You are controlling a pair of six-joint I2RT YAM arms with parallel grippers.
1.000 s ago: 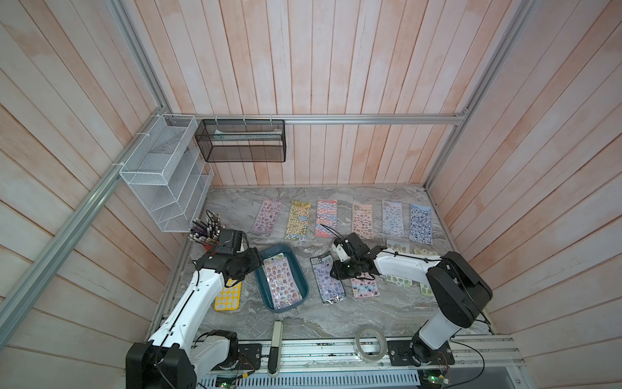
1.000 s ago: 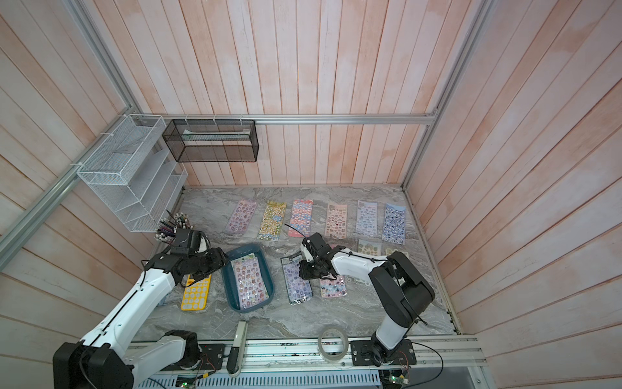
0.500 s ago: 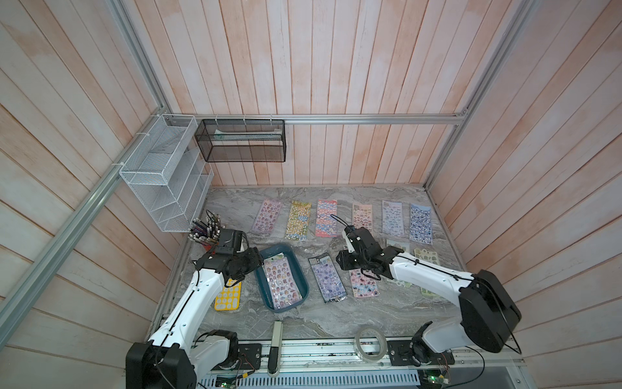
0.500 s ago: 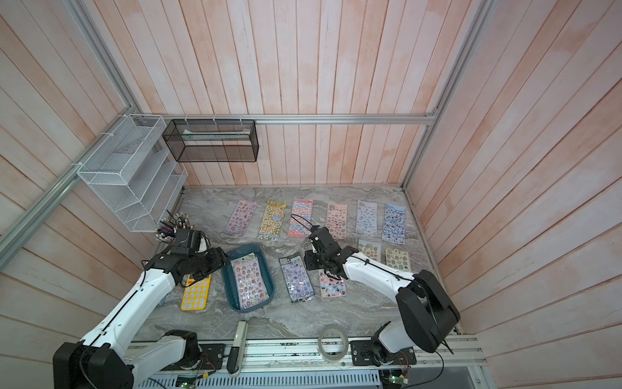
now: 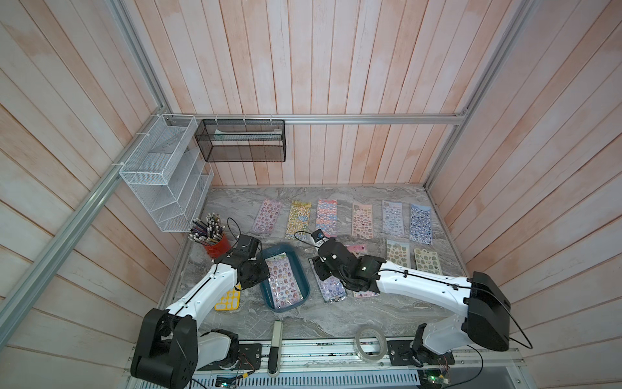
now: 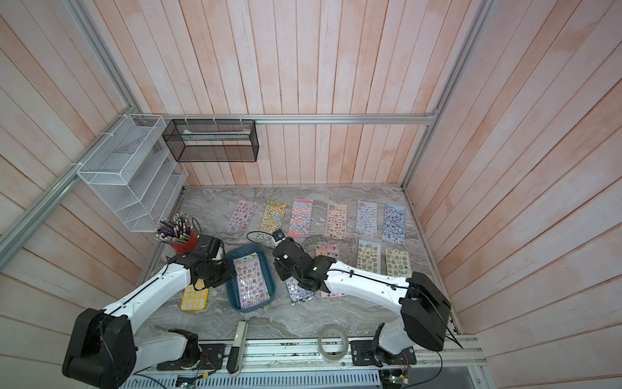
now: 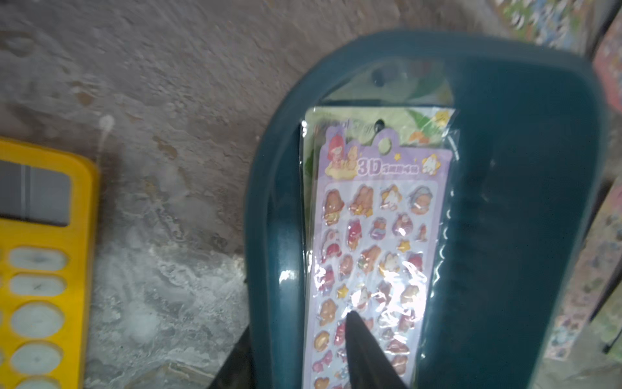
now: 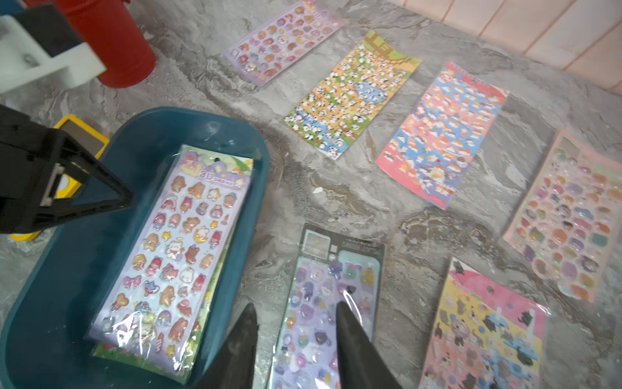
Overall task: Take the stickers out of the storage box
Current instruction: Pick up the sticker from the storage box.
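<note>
I'm looking down at the storage box [image 5: 282, 251], which sits on the surface [image 5: 336, 316] toward the front, between my two arms. It holds a purple sheet [image 8: 175, 256] of stickers on top, and a green sheet [image 7: 417, 119] peeks out from under its upper end.

The left gripper [image 7: 298, 321] is down at the box's long wall on the side of the yellow calculator [image 5: 229, 298]. One finger [image 7: 363, 350] is over the purple sheet inside the box and the other is outside the wall. The jaws stand apart with the wall between them, but I can't tell whether they are pinching it.

The right gripper [image 8: 298, 316] hovers well above a dark-edged sheet [image 8: 336, 262] that lies flat on the surface just beside the box. Its jaws are released and there is nothing in them. One finger is above that sheet and the other sits toward the box.

The other stickers are already laid out. A row of six sheets [image 5: 326, 217] runs along the back of the surface. In front of it, a pink sheet [image 5: 357, 248] is partly hidden by my right arm, and two pale green sheets [image 5: 398, 253] lie side by side toward the right wall.

A red pencil cup [image 5: 217, 244] stands behind the left arm, well apart from the box.
</note>
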